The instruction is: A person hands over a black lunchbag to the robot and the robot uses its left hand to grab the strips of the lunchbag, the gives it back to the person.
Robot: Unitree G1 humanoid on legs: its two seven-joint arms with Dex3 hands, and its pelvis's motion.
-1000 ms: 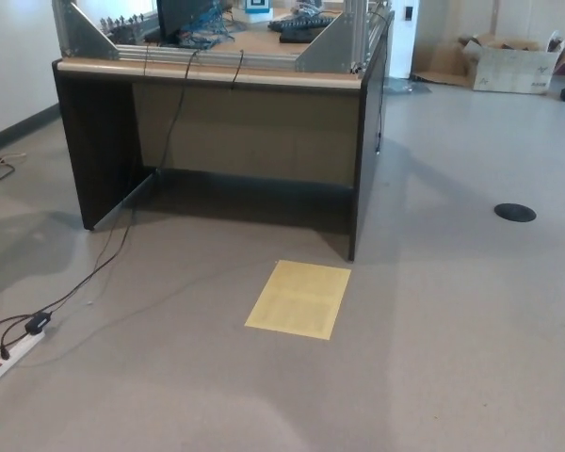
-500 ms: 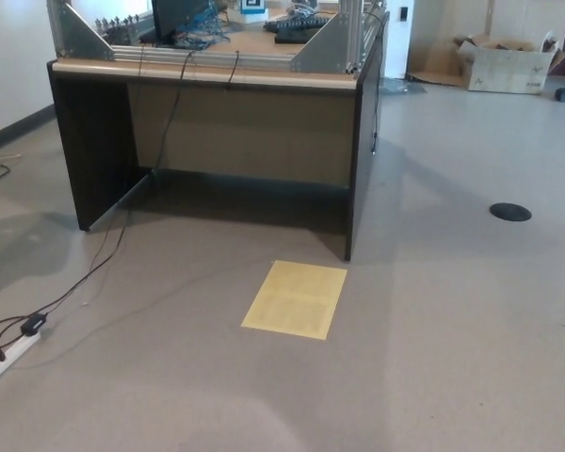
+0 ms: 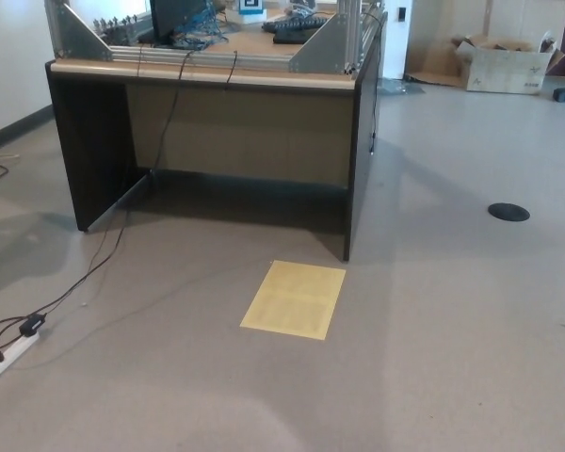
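Floor [image 3: 452, 358] fills most of what can be seen, a smooth, grey hard surface running from the near edge out to the far wall. Neither the left hand nor the right hand of the robot shows anywhere, so whether their fingers are spread or closed cannot be told. The black lunchbag does not show either, and its place cannot be told from here.

A dark desk [image 3: 217, 141] stands left of centre, with black side panels and a tan back panel under a pale tabletop [image 3: 207, 72] edge. On that tabletop sit aluminium frame brackets [image 3: 71, 24], a tangle of blue cables [image 3: 202, 17] and a dark keyboard [image 3: 297, 31] farther back. Black cables [image 3: 169, 104] hang over the front edge of the tabletop and trail down to the floor, running left and near to a white power strip [image 3: 5, 356] lying at the left edge.

A yellow sheet [image 3: 294, 298] lies flat on the floor just near of the desk's right front corner, apart from it. A round black floor cap [image 3: 508, 212] sits well to the right. At the far right, against the wall, rests an open cardboard box [image 3: 506, 64]. A dark baseboard [image 3: 14, 127] runs along the left wall.
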